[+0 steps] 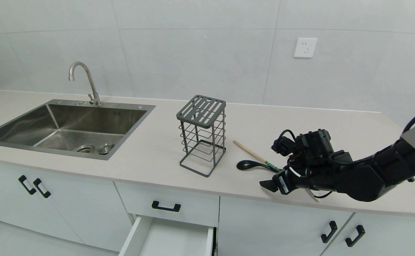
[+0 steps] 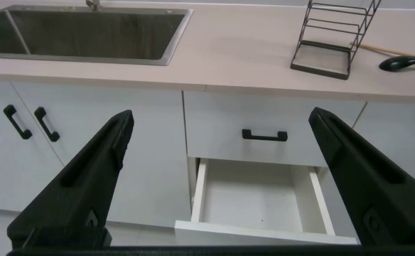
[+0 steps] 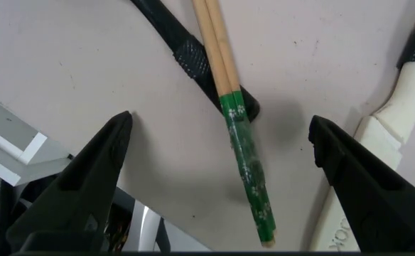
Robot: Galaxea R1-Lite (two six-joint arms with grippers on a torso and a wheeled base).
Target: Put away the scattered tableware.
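Lying between spread right jaws: chopsticks point(image 3: 244, 153).

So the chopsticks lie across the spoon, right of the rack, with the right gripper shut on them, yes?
No: the right gripper is open over the chopsticks, as the right wrist view shows. They do lie across the spoon, right of the rack.

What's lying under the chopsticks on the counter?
The black spoon's handle crosses beneath the chopsticks, its end poking out. The stretch directly under them is covered.
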